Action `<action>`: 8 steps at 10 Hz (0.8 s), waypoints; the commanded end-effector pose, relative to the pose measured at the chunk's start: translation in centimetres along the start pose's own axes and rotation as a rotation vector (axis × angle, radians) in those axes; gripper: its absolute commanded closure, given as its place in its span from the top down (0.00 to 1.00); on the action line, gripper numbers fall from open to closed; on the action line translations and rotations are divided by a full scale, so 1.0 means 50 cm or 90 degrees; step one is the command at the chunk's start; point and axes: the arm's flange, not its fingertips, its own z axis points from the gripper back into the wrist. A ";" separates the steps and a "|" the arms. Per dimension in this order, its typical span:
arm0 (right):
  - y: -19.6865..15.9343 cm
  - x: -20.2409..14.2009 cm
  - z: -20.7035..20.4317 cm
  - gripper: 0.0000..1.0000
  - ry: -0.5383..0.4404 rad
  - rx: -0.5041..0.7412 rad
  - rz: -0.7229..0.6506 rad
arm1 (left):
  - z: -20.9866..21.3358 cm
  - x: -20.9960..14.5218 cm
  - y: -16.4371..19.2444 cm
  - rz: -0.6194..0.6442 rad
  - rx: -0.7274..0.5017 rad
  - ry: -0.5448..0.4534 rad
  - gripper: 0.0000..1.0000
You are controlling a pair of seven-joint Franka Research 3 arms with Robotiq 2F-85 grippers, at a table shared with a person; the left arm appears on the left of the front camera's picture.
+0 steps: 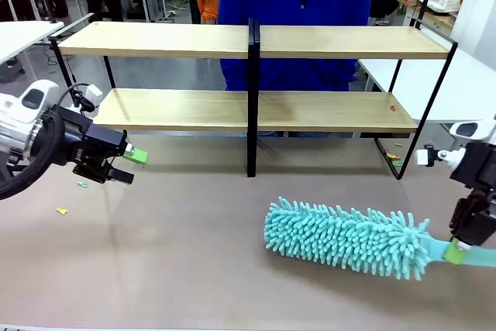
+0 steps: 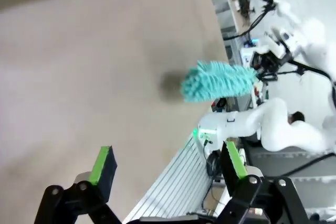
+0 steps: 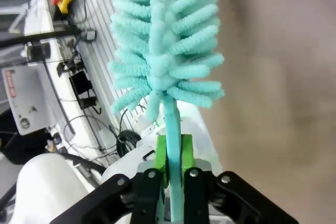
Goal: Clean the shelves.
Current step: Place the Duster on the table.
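Observation:
The shelves (image 1: 178,39) stand across the far half of the table, two light-wood boards in a thin black frame with a black centre post. A turquoise fluffy duster (image 1: 345,236) lies over the brown tabletop at the right, also in the left wrist view (image 2: 218,81). My right gripper (image 1: 457,252) is shut on the duster's handle (image 3: 172,145), green pads pressed on both sides. My left gripper (image 1: 128,166) hangs open at the left, below the lower board's left end, holding nothing; its green pads (image 2: 101,163) stand wide apart.
A person in a blue top (image 1: 294,5) stands right behind the shelves. Small yellow and green scraps (image 1: 60,210) lie on the table at the left. White tables (image 1: 465,87) flank the shelves. Bare brown tabletop (image 1: 178,261) spreads between the arms.

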 end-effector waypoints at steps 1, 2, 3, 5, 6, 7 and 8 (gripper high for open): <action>-0.045 0.028 0.010 0.12 -0.007 0.006 -0.010 | 0.048 -0.011 -0.044 -0.044 -0.007 0.021 1.00; -0.057 0.028 0.021 0.42 -0.012 -0.038 -0.044 | 0.048 -0.011 -0.044 -0.044 -0.007 0.021 1.00; -0.066 0.019 0.043 0.70 -0.014 -0.091 -0.066 | 0.048 -0.011 -0.044 -0.044 -0.007 0.021 1.00; -0.079 -0.024 0.115 1.00 -0.076 -0.272 -0.146 | 0.048 -0.011 -0.044 -0.044 -0.007 0.021 1.00; -0.059 -0.056 0.163 1.00 -0.194 -0.360 -0.184 | 0.048 -0.011 -0.044 -0.044 -0.007 0.021 1.00; -0.014 -0.092 0.206 0.94 -0.307 -0.373 -0.177 | 0.048 -0.011 -0.044 -0.044 -0.007 0.021 1.00; 0.049 -0.122 0.225 1.00 -0.320 -0.241 -0.135 | 0.048 -0.011 -0.044 -0.044 -0.007 0.021 1.00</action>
